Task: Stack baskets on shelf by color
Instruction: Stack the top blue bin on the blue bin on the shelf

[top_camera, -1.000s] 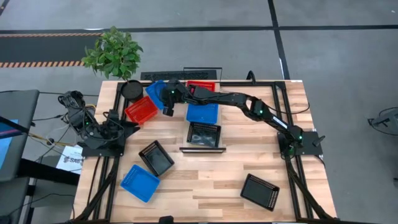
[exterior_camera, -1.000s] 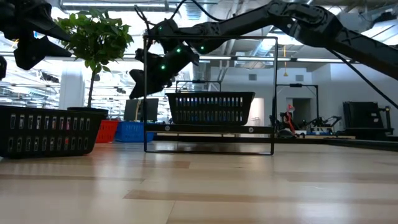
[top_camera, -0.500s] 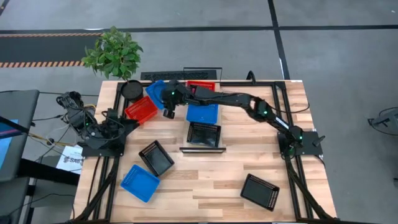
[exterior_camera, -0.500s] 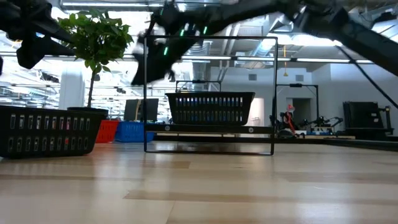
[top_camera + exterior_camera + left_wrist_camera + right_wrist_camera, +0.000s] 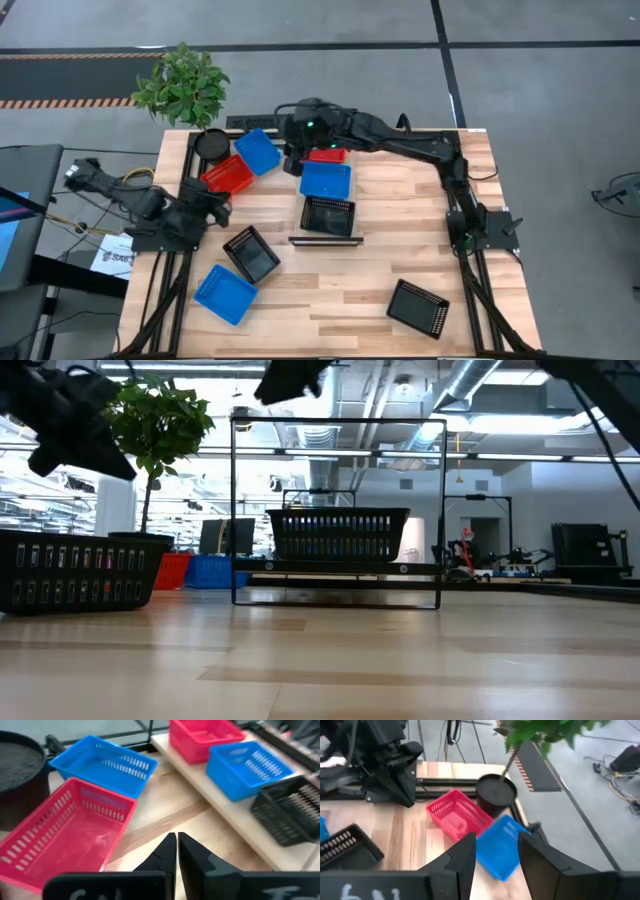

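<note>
- Where the table's near edge runs, a black basket [image 5: 418, 308] sits at the right and a blue basket [image 5: 225, 294] at the left, well apart.
- Black basket, tilted [image 5: 251, 253] — just beyond the blue one, near the left arm's base.
- Left gripper [image 5: 176, 851] — well above the table's left side, fingers pressed together on nothing, pointing toward the red basket.
- Shelf [image 5: 326, 239] — narrow plank at mid-table carrying three baskets in a row: black [image 5: 328, 216] nearest, blue [image 5: 326, 180] in the middle, red [image 5: 327, 154] farthest.
- Red basket [image 5: 227, 175] — on the tabletop left of the shelf, touching or nearly touching a blue basket [image 5: 258, 151] that lies beyond it, tilted.
- Round black pot [image 5: 211, 143] — far left corner, beside both loose baskets, holding a leafy plant [image 5: 183, 83].
- Right gripper [image 5: 496, 854] — raised above the far end of the shelf, fingers apart and empty, facing the tilted blue basket and the pot.
</note>
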Tool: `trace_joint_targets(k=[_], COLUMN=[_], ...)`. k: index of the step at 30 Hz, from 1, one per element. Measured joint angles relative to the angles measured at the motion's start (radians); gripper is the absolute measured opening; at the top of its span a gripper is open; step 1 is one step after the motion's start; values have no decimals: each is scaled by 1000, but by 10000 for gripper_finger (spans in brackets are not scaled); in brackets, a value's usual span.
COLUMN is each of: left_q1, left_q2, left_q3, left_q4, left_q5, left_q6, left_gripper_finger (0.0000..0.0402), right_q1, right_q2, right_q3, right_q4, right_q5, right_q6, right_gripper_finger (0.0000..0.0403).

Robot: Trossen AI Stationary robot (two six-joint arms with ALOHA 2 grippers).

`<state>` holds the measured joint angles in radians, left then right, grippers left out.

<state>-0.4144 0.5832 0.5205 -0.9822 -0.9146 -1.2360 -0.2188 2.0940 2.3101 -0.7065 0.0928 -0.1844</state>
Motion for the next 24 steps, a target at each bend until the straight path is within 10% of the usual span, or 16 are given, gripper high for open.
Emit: trace_joint_targets(k=[10, 24], left_q1=[344, 767], left_q2=[284, 600], left_q3=[12, 208], left_q4=[444, 567], left_q5=[357, 365], left_q6=[417, 930], left_gripper_finger=[0, 0], right_q1=[36, 102], right_q2=[-179, -239], right_q3=[0, -2], right_q4=[-72, -283], right_q5=[15, 61], right_q6=[4, 132], right_gripper_finger=[168, 168])
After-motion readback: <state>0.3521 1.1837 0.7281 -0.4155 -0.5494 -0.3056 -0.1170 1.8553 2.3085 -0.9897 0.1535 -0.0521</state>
